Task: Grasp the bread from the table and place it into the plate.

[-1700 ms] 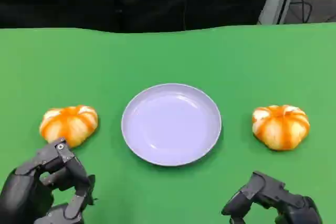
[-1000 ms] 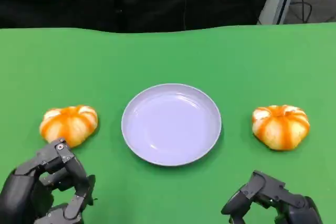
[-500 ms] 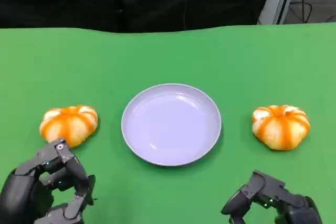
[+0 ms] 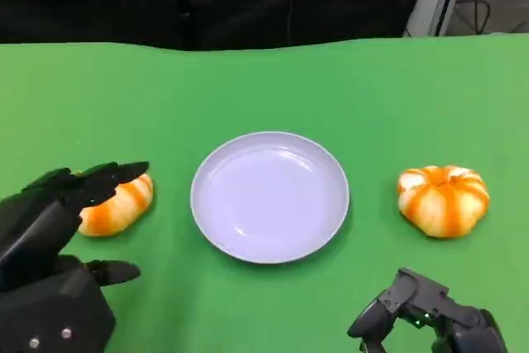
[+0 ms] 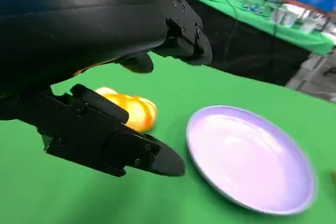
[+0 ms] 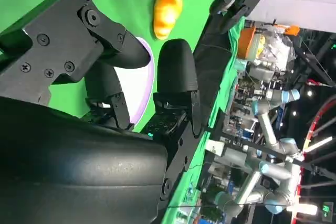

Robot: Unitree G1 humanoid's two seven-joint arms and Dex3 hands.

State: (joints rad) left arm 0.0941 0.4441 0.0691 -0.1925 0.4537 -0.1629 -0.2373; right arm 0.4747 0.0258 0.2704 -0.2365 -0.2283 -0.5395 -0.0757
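At far left of the green felt-covered table (image 4: 273, 80), a glossy orange-and-white striped bread roll (image 4: 116, 204) is seen, partly covered by the raised black left hand (image 4: 50, 245), whose fingers (image 4: 107, 175) are spread above it, nothing held. At centre, a smooth round lavender plastic plate (image 4: 269, 196) is found bare. Further right, a second ridged, pumpkin-shaped striped roll (image 4: 443, 199) is noted. At lower right, the black right hand (image 4: 426, 316) is held low, fingers curled inward, nothing grasped.

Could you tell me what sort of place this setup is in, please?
Most likely a robotics lab. The work table wears a green cloth, more green-covered tables with clutter stand behind, and industrial robot arms stand in the background. The plate and bread look like test props.
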